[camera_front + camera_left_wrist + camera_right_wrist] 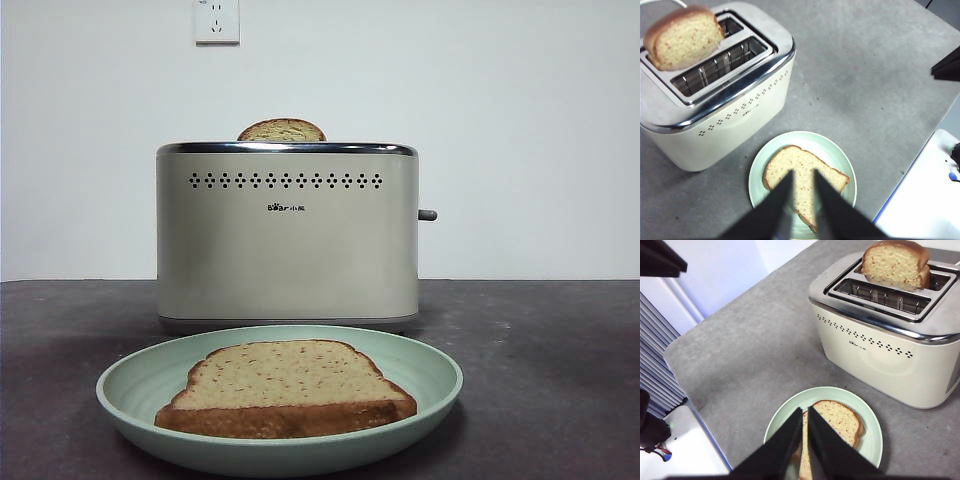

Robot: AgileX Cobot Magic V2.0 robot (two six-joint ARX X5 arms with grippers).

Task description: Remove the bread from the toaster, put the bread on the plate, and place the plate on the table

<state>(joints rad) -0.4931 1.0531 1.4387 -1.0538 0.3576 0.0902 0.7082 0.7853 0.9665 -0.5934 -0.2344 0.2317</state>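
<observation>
- Grey, mottled worktop runs back to a plain white wall carrying a socket.
- The bread lies flat inside the plate, crust edge toward the front camera, domed end toward the toaster.
- The plate sits on the worktop just in front of the toaster, apart from it.
- A second slice stands in the toaster's rear slot, only its domed top showing from the front; the nearer slot is empty in both wrist views.
- The left claw hangs above the plate, jaws parted with a clear gap, grasping nothing; the bread lies directly beneath it.
- The right claw also hangs above the plate, jaws drawn nearly together with only a sliver between them, and nothing is held.
- Neither claw touches bread or plate, and neither shows in the front view.
- Judged from this layout, the task looks complete: bread on plate, plate on worktop.
- Were any move left, both claws sit about equally close over the plate.
</observation>
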